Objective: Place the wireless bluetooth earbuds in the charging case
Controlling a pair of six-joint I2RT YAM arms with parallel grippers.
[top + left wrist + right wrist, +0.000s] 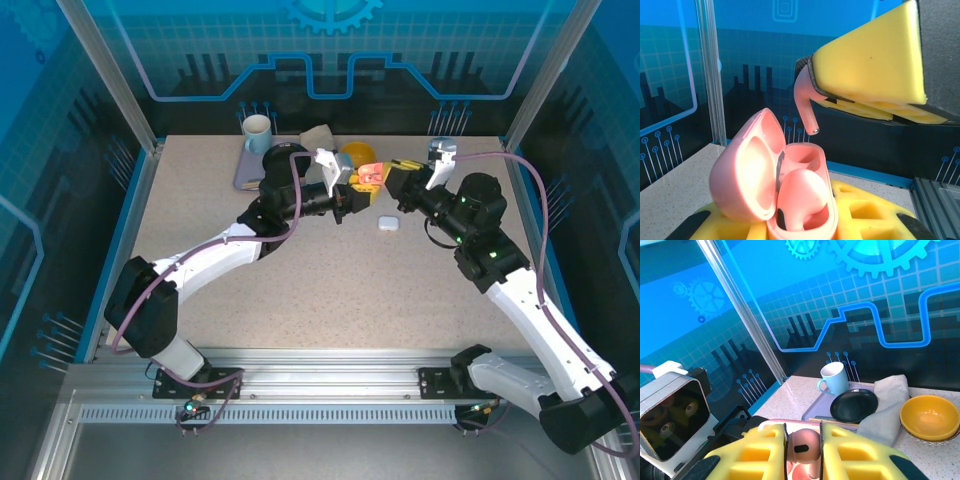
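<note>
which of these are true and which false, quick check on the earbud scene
1. The pink charging case has its lid open. True.
2. The right gripper holds a white earbud. False: it pinches a salmon-pink earbud, stem down, above the case.
3. A second pink earbud already sits in the case. True.
4. The white case is in the left gripper. False: it lies on the table; that gripper grips the pink case.
5. The mug stands on the tray. True.
</note>
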